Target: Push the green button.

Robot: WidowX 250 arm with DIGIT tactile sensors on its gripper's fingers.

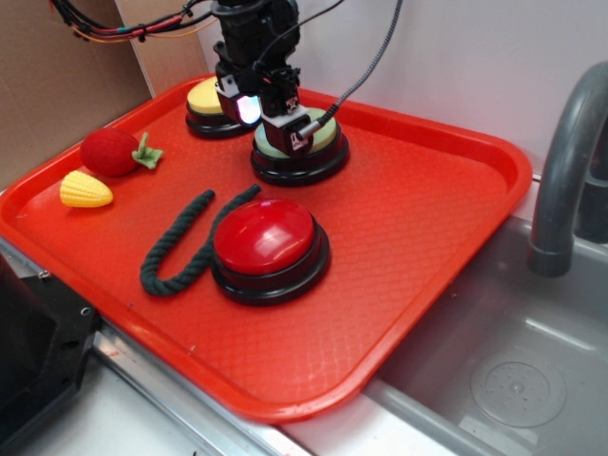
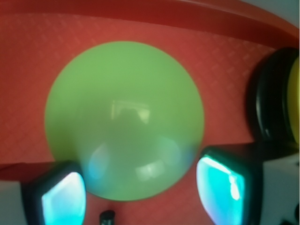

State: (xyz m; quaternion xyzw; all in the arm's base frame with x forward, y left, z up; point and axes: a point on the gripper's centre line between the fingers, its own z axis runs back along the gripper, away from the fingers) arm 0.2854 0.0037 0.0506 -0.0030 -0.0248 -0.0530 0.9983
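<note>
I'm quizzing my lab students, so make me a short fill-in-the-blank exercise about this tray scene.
1. The gripper is over the ____ button.
2. The biggest button has a ____ top.
3. The rope lies beside the ____ button.
4. The buttons sit on a red ____.

Missing words: green; red; red; tray.

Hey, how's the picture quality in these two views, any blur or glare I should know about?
Wrist view: soft focus throughout, the green button sits large in the frame with pale reflections on its dome, and the fingers glow cyan. Exterior view: sharper and evenly lit, with a white highlight on the red button and a cyan glow at the gripper.
</note>
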